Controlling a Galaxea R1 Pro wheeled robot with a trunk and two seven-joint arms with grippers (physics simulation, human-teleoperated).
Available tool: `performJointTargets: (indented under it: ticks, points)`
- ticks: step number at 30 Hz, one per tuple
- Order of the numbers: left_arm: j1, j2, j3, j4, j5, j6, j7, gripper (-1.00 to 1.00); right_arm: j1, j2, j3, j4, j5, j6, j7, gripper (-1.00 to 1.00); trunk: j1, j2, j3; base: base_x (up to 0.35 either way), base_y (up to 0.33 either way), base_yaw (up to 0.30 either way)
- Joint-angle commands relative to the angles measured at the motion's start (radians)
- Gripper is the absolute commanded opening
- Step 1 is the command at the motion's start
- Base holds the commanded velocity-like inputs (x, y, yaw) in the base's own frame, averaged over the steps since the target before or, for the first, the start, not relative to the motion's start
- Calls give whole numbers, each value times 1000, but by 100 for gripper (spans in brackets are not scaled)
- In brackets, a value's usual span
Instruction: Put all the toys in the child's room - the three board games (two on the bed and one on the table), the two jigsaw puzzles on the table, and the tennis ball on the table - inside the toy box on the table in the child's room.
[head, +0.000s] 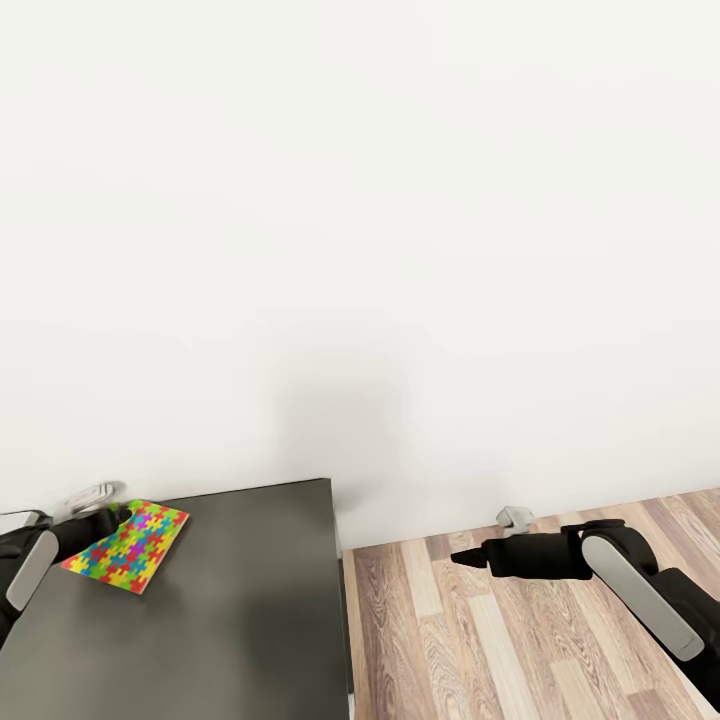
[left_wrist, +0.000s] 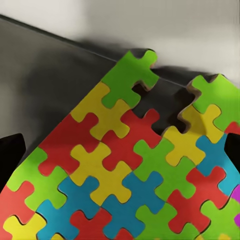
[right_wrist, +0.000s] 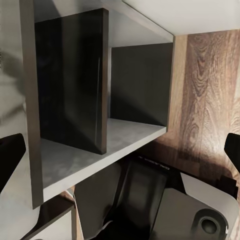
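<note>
Head view, left pincer (head: 118, 517): at 8 o'clock in frame, at the far-left corner of the jigsaw puzzle (head: 128, 545); cannot tell if closed on it or just over it, fingers hidden by the tile and wrist.
Left wrist view, left pincer (left_wrist: 120, 155): two dark fingertips (left_wrist: 11, 157) at opposite frame edges, so jaws look spread wide, puzzle (left_wrist: 127, 175) lying across the gap between them; contact not visible, so grip state not confirmed.
Puzzle position: on the dark worktop (head: 240, 610), toward its 9 o'clock side, near the wall edge; tilt or lift off the surface, cannot tell.
Puzzle condition: gaps at the far edge in the wrist view, pieces look missing or outline is ragged.
Right pincer (head: 462, 556): at 4 o'clock in head view, out over the wood floor (head: 480, 640), clear of the worktop, pointing toward 9 o'clock; carrying nothing, but opening cannot be judged there.
Right wrist view, right pincer (right_wrist: 120, 155): dark tips at both frame edges, jaws apart, nothing between; beyond them open dark shelf compartments (right_wrist: 100, 100) and floor.
Count: jigsaw puzzles 1; board games 0; tennis ball 0; toy box 0 in sight.
Progress (judgement): one puzzle being handled, not binned. How many toys are already stowed cannot be read from these views.
Left: get this puzzle to the toy box, then whatever remains.
</note>
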Motion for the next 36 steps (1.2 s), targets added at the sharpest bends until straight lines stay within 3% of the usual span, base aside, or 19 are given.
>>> performJointTargets:
  ticks: [1, 9, 16, 23, 36]
  points:
    - [2, -70, 2, 3, 24, 6, -8, 100, -1, -1, 1, 0, 11, 2, 10, 100, 1, -1, -2, 0, 0, 0]
    - [12, -81, -3, -59, 25, 10, -28, 100, -1, 0, 0, 0, 11, 2, 9, 100, 1, -1, -2, 0, 0, 0]
    - [16, -98, -37, -123, 27, 22, -36, 100, -1, 0, -3, 0, 11, 2, 9, 100, 1, -1, -2, 0, 0, 0]
    - [17, -131, -69, -192, 29, 64, -37, 100, -1, 0, -4, 0, 11, 3, 9, 100, 1, -1, -2, 0, 0, 0]
    - [21, -168, -81, -266, 29, 122, -37, 100, -1, 0, -5, 0, 11, 2, 8, 100, 1, -1, -2, 0, 0, 0]
